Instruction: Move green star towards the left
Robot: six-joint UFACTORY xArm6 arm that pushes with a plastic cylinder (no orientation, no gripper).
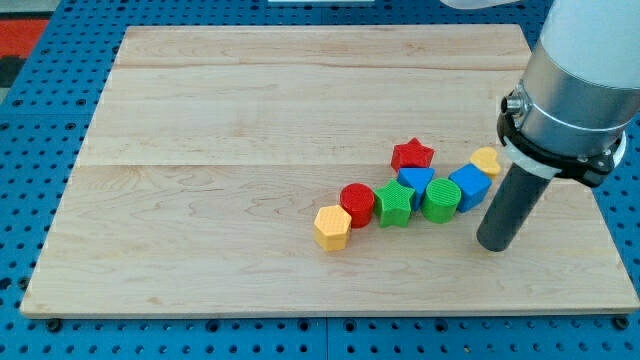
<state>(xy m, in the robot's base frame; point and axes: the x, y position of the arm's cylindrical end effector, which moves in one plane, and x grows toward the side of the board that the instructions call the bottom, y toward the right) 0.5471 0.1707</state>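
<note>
Upright at the view's right, reaching down from a grey and white arm housing (575,85): straight dark rod, my tip (494,245) planted on the pale wooden board (250,120). No jaws on this tool, just a plain blunt rod end, holding nothing. Tip just to the right of the block cluster, near the blue cube-like block (468,187) and a little below it, with a narrow gap visible and no clear contact.

Counted across the cluster, eight small plastic blocks: one green star-shaped block (395,203), one green cylinder (440,199), one red star (412,154), one red cylinder (356,204), one yellow hexagonal block (332,227), one yellow block of rounded, possibly heart-like shape (486,160), one blue cube-like block, plus one blue triangular block (416,180), making eight in all.

Green star sitting right of board centre, in the lower row of the cluster, touching the red cylinder on its left and the green cylinder on its right, with the blue triangle just above. Well apart from the tip, with the green cylinder and blue cube between.
</note>
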